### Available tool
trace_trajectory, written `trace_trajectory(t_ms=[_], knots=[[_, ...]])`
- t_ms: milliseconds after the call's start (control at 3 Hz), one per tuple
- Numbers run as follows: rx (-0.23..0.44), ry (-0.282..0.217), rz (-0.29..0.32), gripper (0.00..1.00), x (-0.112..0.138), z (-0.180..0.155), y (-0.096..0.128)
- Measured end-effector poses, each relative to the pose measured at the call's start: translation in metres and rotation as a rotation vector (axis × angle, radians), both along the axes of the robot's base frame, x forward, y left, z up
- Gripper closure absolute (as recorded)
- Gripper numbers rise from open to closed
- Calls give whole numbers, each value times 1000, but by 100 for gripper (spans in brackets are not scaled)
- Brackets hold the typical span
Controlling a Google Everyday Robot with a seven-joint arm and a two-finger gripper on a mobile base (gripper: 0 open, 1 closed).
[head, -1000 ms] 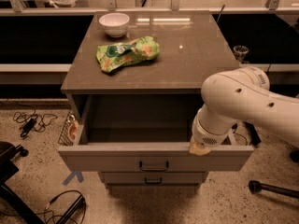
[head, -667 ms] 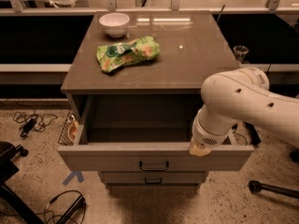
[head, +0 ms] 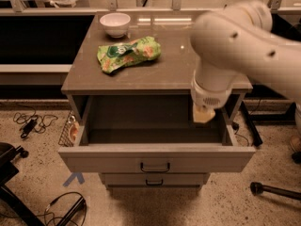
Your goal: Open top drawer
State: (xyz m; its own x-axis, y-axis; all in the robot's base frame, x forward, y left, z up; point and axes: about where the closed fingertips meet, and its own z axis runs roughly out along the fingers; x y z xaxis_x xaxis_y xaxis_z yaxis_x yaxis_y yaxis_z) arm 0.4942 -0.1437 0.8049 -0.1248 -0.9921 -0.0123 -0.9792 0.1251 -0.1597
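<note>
Raised from the front rim since the earlier frame, the gripper now hangs over the right rear of the top drawer; its grip state cannot be told. The drawer stands pulled out. A bowl and a green bag sit on the cabinet top.

pale cream gripper over the grey-brown top drawer, with green bag and white bowl behind.

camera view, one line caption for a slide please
The top drawer stands open, gripper over its right side; white bowl and green snack bag on the cabinet top.
</note>
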Motion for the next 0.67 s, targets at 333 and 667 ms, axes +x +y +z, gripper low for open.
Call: trace_trajectory(t_ms=[333, 667], knots=[[-13, 43, 0, 100, -9, 7, -2], [51, 63, -14, 100, -15, -37, -6]])
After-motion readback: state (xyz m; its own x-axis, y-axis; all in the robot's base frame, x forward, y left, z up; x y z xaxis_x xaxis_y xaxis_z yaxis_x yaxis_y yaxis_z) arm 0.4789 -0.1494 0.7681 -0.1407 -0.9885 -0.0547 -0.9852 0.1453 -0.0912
